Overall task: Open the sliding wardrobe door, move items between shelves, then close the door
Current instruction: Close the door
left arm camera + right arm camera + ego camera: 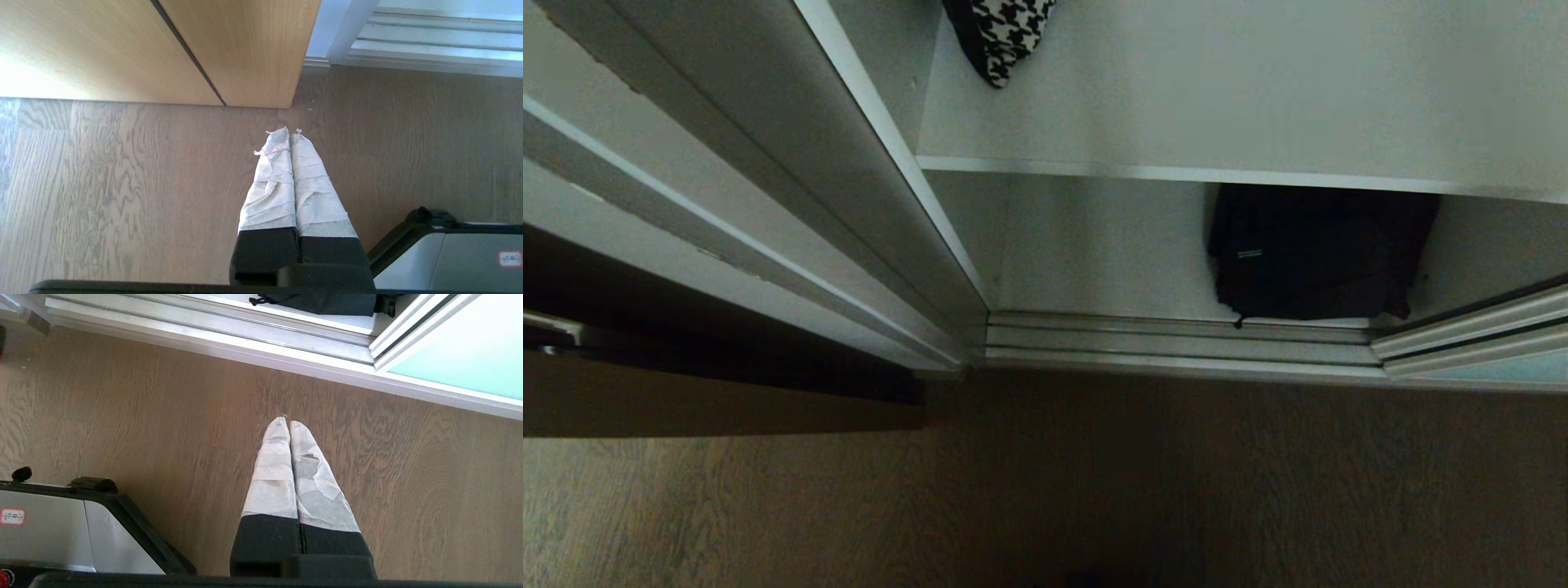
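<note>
Both tools, left (290, 132) and right (288, 421), closed, empty, over floor; sliding wardrobe door (461, 359) open ahead of right tool; next, reach for black bag (1311, 253).

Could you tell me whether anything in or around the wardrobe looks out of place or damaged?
Nothing looks damaged. The bag sits on the bottom board with a strap end trailing over the door track, where the door could catch it. The houndstooth cloth lies on the shelf above.

Left pincer (290, 132) nearly level, its tape-wrapped fingers (271, 179) pressed together and holding nothing, right pincer (287, 422) likewise nearly level, wrapped fingers (314, 477) closed tip to tip, empty, neither arm visible from the head view
</note>
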{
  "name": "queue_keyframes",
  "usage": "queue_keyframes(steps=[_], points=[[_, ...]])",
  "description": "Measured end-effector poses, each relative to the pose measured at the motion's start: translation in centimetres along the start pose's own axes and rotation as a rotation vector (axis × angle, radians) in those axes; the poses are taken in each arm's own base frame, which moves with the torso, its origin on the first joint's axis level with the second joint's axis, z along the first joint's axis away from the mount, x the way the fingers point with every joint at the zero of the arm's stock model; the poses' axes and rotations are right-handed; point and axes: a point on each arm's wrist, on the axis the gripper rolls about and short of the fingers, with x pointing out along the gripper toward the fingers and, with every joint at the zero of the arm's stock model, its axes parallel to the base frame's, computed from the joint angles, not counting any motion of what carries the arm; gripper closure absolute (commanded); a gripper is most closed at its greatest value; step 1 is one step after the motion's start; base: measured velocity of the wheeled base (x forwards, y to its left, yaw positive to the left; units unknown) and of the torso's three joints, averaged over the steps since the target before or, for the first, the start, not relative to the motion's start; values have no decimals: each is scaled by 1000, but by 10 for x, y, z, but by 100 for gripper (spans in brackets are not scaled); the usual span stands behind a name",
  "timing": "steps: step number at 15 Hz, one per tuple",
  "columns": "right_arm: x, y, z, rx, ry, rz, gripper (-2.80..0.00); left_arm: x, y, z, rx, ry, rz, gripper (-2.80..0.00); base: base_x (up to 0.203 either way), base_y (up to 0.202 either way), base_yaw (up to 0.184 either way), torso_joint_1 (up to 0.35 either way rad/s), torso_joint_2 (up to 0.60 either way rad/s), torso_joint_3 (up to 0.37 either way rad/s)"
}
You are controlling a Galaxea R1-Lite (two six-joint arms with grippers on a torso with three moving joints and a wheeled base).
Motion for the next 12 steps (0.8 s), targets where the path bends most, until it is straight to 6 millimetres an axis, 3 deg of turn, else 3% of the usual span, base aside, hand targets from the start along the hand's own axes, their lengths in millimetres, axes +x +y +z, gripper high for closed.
queue_keyframes(steps=[12], points=[[0,0,0,13,4,-3,0,0,0,0,-1,0,-1,0,0,-10,1,0,0,0]])
